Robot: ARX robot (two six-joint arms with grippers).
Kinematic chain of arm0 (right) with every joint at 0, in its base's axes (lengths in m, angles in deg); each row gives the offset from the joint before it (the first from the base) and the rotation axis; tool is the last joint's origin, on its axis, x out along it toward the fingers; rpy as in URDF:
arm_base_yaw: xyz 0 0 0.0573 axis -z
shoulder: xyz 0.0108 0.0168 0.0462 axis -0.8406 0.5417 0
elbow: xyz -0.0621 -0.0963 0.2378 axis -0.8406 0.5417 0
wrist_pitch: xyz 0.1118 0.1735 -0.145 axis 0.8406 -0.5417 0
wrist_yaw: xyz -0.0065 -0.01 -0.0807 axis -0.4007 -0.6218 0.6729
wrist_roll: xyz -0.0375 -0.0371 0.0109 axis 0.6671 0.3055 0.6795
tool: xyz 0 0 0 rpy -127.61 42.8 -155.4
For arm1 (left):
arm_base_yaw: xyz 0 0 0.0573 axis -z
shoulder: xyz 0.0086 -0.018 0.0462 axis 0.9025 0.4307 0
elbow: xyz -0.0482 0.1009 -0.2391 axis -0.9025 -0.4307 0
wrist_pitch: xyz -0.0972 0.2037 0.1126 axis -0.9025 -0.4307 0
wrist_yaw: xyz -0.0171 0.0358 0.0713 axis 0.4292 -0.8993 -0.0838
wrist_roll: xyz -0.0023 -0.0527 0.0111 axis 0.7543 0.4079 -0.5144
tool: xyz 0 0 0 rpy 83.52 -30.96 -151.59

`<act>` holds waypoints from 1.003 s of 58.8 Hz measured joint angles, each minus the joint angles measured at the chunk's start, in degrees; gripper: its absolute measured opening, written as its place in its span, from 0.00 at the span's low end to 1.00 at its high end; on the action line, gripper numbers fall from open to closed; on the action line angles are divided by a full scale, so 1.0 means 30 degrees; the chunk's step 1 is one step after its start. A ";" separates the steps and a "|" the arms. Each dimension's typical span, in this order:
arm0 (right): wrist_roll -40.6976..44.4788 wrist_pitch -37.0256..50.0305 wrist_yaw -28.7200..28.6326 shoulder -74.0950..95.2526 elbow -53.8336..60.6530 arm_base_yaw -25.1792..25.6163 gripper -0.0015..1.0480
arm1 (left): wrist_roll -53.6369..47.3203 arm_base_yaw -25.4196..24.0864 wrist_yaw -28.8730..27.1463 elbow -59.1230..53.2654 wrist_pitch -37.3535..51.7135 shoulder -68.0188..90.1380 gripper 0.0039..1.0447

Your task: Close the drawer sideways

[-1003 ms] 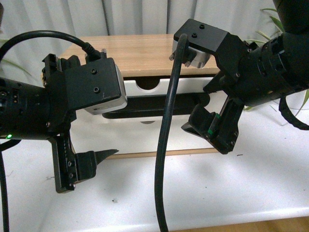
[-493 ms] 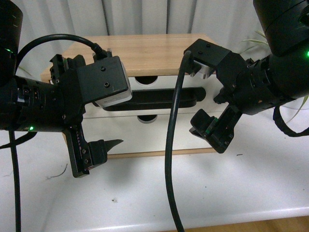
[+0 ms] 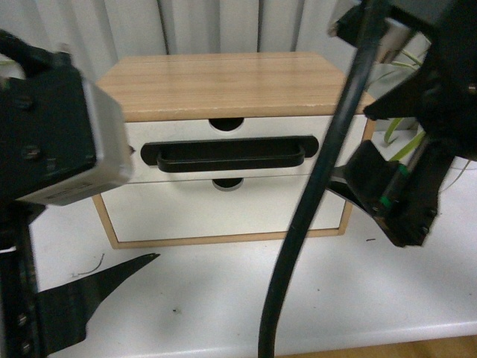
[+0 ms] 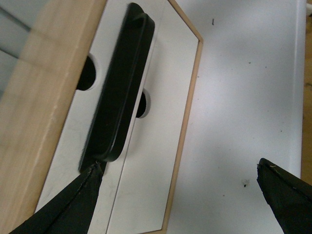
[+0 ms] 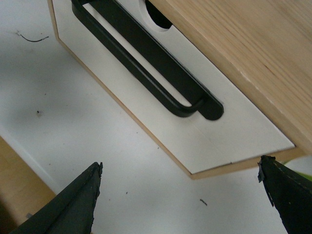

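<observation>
Your left pincer (image 4: 179, 165) is spread wide, fingers (image 4: 68, 209) far apart, not gripping anything. Straight ahead of it, past the fingertips, is the drawer (image 3: 268, 128). It's the upper one in the cabinet (image 3: 223, 82), w/ a white front, a long black bar handle (image 3: 223, 154) and a half-round notch (image 3: 226, 123) in the top edge. The front looks flush w/ the plain lower drawer front (image 3: 186, 212) under it, so it reads as pushed in. On the left wrist cam one fingertip lines up w/ the end of the handle, but I can't tell if it's touching. On the front cam that pincer hangs low, nearer the cam than the cabinet.

Your right pincer (image 5: 181, 162) is also spread wide and holding nothing. Ahead of it is the other end of the handle, plus the cabinet's lower corner w/ its light wood edge. The front cam shows this pincer just off the cabinet's side on its own side, about level w/ the drawer.

Between the two pincers a thick black cable (image 3: 313, 194) crosses the front cam, covering part of the drawer front nearest the right pincer.

Under both pincers is the white counter (image 3: 223, 298), w/ a few dark specks on it. Beyond the right pincer there are some green plant leaves (image 3: 406, 63). Behind the cabinet is a pale curtain (image 3: 223, 26).
</observation>
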 joint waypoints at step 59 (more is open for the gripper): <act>-1.0375 0.2878 1.0885 -2.0567 1.3602 -0.2266 0.81 | 1.7252 -0.8153 -0.2747 -0.9850 -0.6258 -2.4290 0.82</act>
